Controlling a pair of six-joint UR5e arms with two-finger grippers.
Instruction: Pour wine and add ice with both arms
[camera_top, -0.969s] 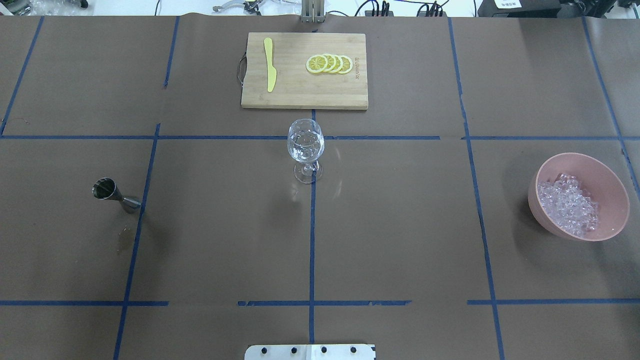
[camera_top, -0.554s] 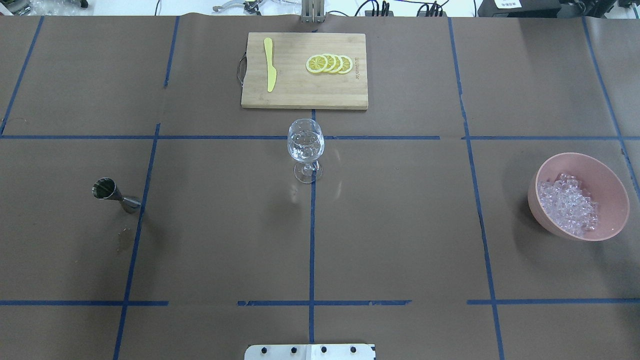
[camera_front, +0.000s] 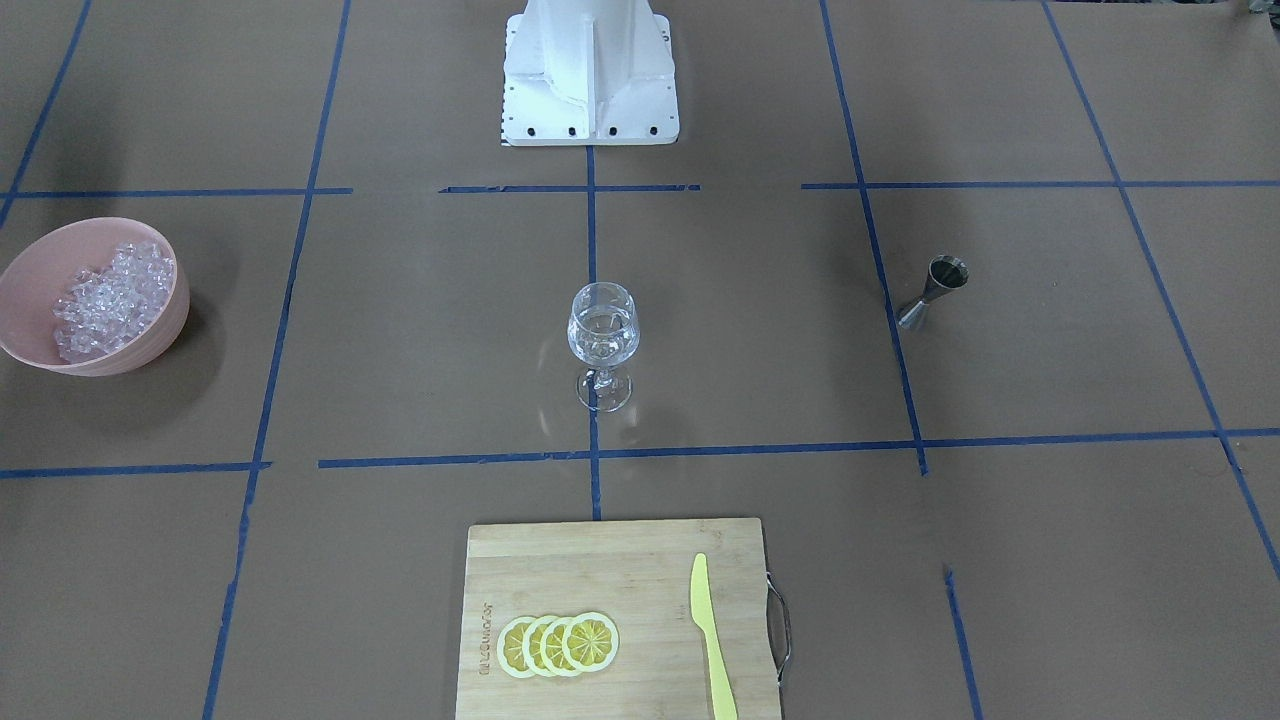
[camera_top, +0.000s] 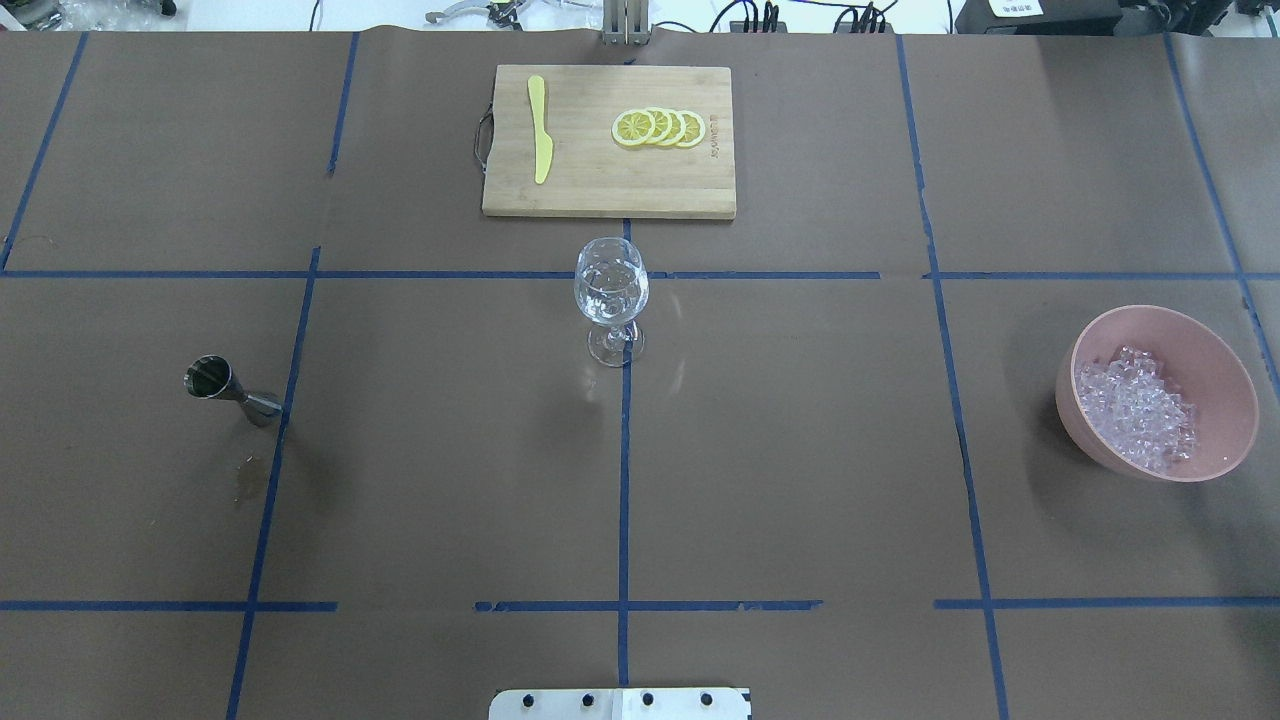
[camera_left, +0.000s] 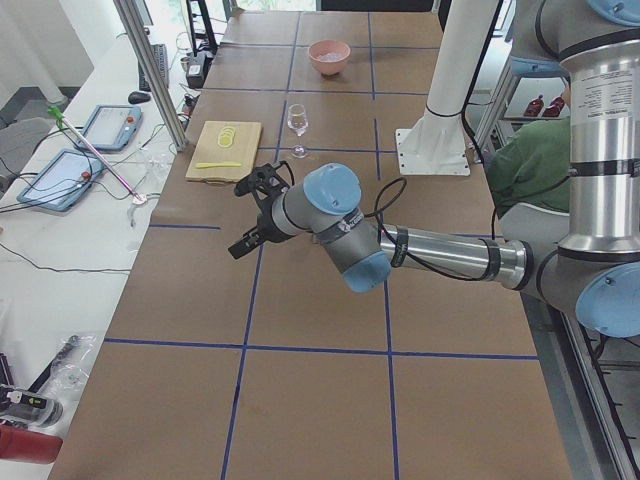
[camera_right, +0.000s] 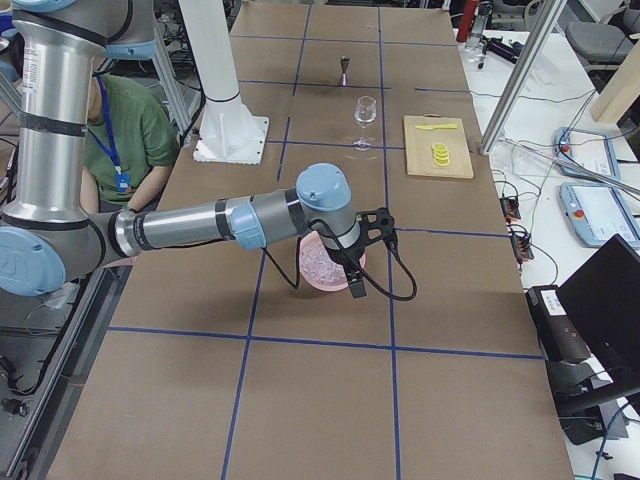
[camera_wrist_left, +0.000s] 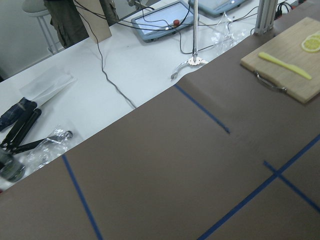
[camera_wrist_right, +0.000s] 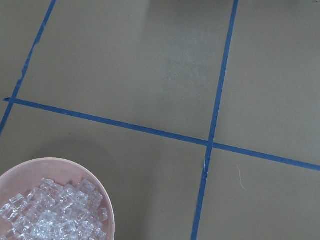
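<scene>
A clear wine glass (camera_top: 611, 290) stands upright at the table's middle, also in the front view (camera_front: 603, 335). It seems to hold a little colourless liquid, which is hard to see. A pink bowl (camera_top: 1160, 316) at the right holds many clear ice chunks (camera_top: 1135, 405). The right wrist view shows this ice (camera_wrist_right: 50, 215) at its lower left. A steel jigger (camera_top: 225, 385) stands at the left. My left gripper (camera_left: 250, 215) and right gripper (camera_right: 365, 255) show only in the side views, and both are open. The right one hovers to the side of the bowl (camera_right: 320, 268).
A wooden cutting board (camera_top: 600, 185) at the far middle carries a yellow knife (camera_top: 540, 130) and several lemon slices (camera_top: 660, 128). The white pedestal (camera_front: 590, 70) stands at the robot's side. Blue tape lines grid the brown table cover.
</scene>
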